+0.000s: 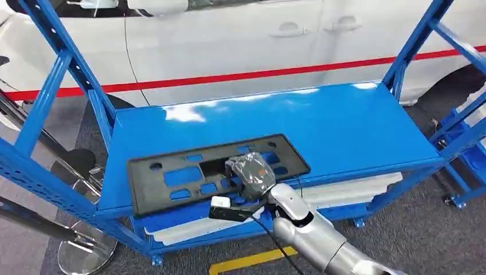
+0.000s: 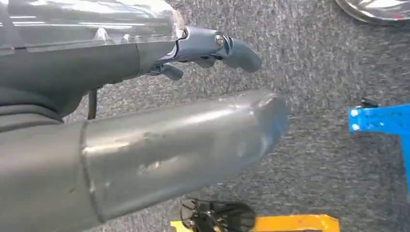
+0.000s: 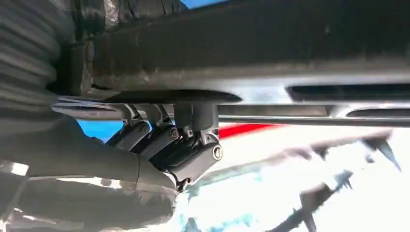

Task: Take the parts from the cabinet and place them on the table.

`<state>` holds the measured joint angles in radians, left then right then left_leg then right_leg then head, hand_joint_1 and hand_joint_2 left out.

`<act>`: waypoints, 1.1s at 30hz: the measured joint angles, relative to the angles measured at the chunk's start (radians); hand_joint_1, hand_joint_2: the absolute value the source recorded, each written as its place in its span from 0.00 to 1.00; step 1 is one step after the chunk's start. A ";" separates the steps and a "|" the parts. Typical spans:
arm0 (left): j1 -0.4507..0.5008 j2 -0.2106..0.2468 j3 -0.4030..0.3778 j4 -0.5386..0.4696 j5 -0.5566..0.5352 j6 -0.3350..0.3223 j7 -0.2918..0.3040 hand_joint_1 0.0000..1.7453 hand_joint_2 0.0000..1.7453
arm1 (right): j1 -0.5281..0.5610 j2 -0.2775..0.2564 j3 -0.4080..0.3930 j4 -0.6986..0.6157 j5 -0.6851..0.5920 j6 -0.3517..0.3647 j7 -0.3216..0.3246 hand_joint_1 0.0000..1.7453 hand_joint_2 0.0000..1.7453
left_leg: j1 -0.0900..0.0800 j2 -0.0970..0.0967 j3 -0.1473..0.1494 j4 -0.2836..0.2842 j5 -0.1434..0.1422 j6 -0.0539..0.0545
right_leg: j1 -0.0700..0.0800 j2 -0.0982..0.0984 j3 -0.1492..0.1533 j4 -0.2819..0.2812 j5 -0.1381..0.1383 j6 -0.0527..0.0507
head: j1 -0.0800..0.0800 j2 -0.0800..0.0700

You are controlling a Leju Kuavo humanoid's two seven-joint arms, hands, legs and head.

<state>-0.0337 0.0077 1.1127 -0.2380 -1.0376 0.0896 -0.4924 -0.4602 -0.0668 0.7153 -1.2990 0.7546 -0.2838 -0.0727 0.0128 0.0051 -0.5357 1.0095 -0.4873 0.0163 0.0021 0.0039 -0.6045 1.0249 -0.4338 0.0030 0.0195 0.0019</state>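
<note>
I am gripping the black panel [image 1: 215, 172] with my right hand [image 1: 252, 175], its length running along the blue shelf [image 1: 344, 126] edge; my left hand [image 2: 212, 48] is hanging loose, holding nothing.

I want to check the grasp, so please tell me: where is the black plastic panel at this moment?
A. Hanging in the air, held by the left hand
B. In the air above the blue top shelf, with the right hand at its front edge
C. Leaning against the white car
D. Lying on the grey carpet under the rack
B: the head view shows the black plastic panel in the air above the blue top shelf, the right hand over its front edge.
</note>
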 joint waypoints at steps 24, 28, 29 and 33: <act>0.023 -0.071 0.082 -0.001 0.008 0.018 -0.055 0.00 0.00 | 0.336 0.003 -0.108 -0.486 -0.632 -0.037 -0.222 1.00 1.00 | 0.004 -0.002 -0.019 -0.013 0.028 0.024 | -0.009 -0.002 -0.105 0.285 -0.178 0.022 | 0.000 0.000; 0.022 -0.080 0.106 -0.001 0.020 0.022 -0.035 0.00 0.00 | 0.376 0.014 -0.120 -0.486 -0.728 -0.001 -0.226 1.00 1.00 | 0.004 -0.004 -0.010 -0.010 0.024 0.020 | -0.016 -0.004 -0.037 0.123 -0.051 0.020 | 0.000 0.000; 0.020 -0.082 0.109 -0.001 0.018 0.027 -0.026 0.00 0.00 | 0.381 0.018 -0.121 -0.486 -0.744 0.008 -0.229 1.00 1.00 | 0.004 -0.004 -0.007 -0.008 0.021 0.016 | -0.016 -0.004 0.007 0.034 -0.012 0.016 | 0.000 0.000; 0.016 -0.086 0.126 -0.002 0.022 0.023 -0.017 0.00 0.00 | 0.409 0.029 -0.129 -0.486 -0.779 0.027 -0.249 1.00 1.00 | -0.002 -0.006 -0.014 -0.003 0.020 -0.006 | -0.007 -0.002 0.014 0.002 -0.016 0.000 | 0.000 0.000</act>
<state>-0.0179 -0.0782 1.2383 -0.2396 -1.0159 0.1122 -0.5093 -0.0516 -0.0381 0.5859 -1.7853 -0.0241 -0.2571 -0.3216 0.0109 -0.0008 -0.5495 1.0065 -0.4669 0.0104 -0.0046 0.0021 -0.5909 1.0273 -0.4498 0.0032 0.0195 0.0015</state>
